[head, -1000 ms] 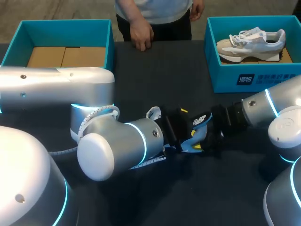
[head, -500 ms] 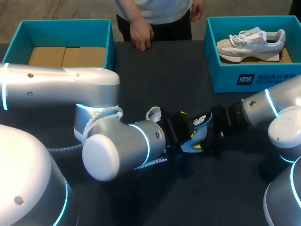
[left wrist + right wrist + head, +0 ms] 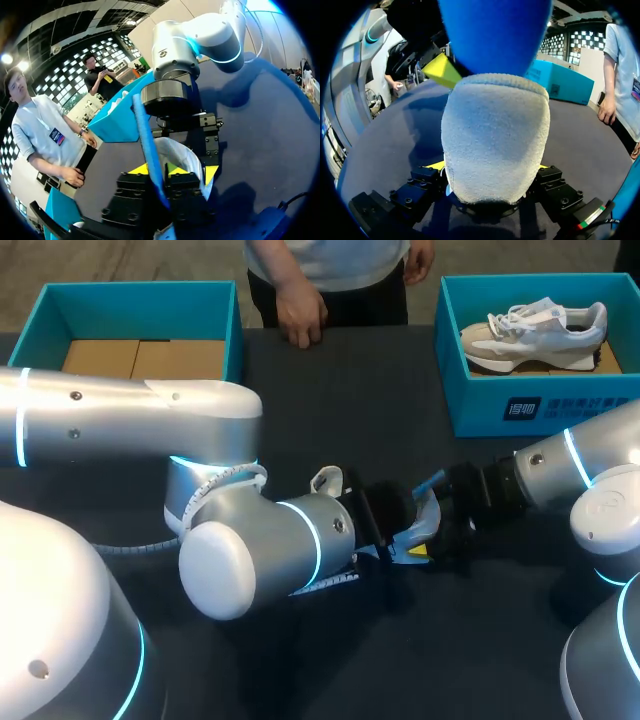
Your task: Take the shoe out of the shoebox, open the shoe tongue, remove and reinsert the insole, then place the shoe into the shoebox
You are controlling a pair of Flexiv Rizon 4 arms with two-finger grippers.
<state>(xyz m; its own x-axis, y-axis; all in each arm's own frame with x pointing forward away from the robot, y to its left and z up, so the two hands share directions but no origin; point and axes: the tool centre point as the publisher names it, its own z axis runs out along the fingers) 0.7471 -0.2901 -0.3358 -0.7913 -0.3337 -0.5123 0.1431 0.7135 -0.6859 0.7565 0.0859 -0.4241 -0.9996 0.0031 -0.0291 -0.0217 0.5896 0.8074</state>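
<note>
left wrist view: insole edge-on, shoe mostly hidden

The head camera looks down from above and behind onto the table, with the left arm entering from the frame's left and the right arm from its right. The left wrist camera sits close behind the left gripper and faces the right arm along the insole. The right wrist camera faces back, very near the shoe. All three views share the shoe and insole
</note>
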